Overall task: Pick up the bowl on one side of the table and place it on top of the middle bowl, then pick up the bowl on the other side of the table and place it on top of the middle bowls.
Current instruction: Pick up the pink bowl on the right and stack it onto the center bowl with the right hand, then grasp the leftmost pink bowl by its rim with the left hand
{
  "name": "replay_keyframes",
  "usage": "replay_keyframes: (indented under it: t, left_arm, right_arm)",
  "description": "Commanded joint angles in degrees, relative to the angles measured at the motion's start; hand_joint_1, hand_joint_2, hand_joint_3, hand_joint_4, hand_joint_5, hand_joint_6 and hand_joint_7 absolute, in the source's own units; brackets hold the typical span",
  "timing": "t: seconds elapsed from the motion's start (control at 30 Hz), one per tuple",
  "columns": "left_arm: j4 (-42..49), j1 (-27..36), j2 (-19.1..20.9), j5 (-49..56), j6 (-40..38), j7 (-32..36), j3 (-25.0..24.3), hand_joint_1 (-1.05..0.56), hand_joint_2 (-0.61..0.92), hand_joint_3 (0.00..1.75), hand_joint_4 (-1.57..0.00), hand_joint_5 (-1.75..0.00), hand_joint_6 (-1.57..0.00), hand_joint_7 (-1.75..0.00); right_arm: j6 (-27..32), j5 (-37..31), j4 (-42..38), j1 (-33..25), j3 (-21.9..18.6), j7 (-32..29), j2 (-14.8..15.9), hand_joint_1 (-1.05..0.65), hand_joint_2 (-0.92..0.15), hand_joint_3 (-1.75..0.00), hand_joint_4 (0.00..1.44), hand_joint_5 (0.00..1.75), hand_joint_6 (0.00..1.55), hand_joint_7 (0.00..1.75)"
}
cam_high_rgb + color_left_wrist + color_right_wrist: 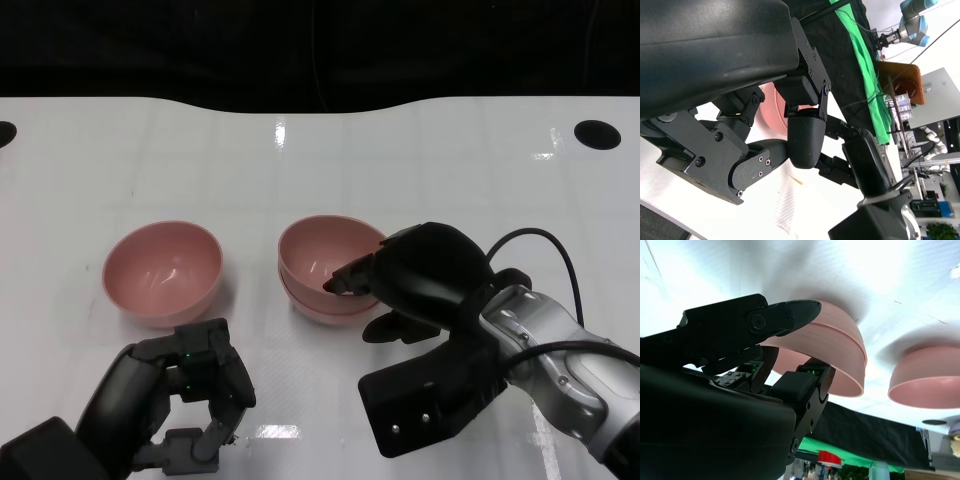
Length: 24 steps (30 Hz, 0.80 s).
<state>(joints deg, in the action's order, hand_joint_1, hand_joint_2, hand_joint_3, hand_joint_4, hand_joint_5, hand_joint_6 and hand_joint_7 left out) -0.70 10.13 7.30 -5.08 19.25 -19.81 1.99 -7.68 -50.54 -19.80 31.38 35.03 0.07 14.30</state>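
We take the stacked pair of pink bowls [325,268] as our landmark: two smooth, rounded, glossy shells nested one in the other, sitting on the shiny white table [420,160]. The seam between their rims shows as a thin line in the right wrist view [840,347].

Our right hand [420,275], a rounded matte black shell on a silver forearm, lies against the stack's right side. One finger [350,278] hooks over the top bowl's rim into its hollow, while others sit outside the wall, so we have the upper bowl's edge between our open fingers, not yet pinched.

To the left of the stack, apart from it, stands the single pink bowl [163,270], the same round, glossy form, upright and open.

Our left hand [195,395] sits nearer us than that single bowl, just short of it, its blocky black fingers curled inward around nothing.
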Motion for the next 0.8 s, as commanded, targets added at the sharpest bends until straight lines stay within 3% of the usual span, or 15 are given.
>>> replay_keyframes:
  t: [0.03, 0.33, 0.5, 0.8]
  left_arm:
    - [-0.87, 0.37, 0.82, -0.57, -1.56, 0.65, -0.93, -0.21, 0.44, 1.25, -0.87, -1.68, -0.87, -1.46]
    - [-0.95, 0.25, 1.02, -1.43, -2.58, 0.1, -1.96, -0.2, 0.41, 1.28, -0.87, -1.68, -0.86, -1.46]
    - [-0.77, 0.0, 1.37, -1.79, -3.13, -0.15, -2.12, -0.22, 0.41, 1.29, -0.86, -1.68, -0.85, -1.46]
    - [-1.61, -0.03, 1.64, -2.33, -4.8, 0.0, -2.53, -0.18, 0.43, 1.3, -0.85, -1.71, -0.84, -1.47]
  right_arm:
    - [-0.96, 0.32, 2.4, -2.49, -2.46, -4.38, 1.64, -0.58, -0.92, -0.13, 0.48, 0.46, 0.56, 0.0]
    - [-0.13, -0.94, 9.62, -8.54, -6.28, -10.1, 3.06, -0.59, -0.92, -0.14, 0.03, 0.7, 0.31, 0.0]
    - [-0.69, 0.02, 14.78, -12.29, -8.5, -9.29, 4.09, -0.6, -0.92, -0.18, 0.0, 0.67, 0.26, 0.0]
    - [-1.79, 1.75, 23.21, -20.99, -12.46, -8.35, 6.73, -0.59, -0.92, -0.14, 0.02, 0.76, 0.31, 0.03]
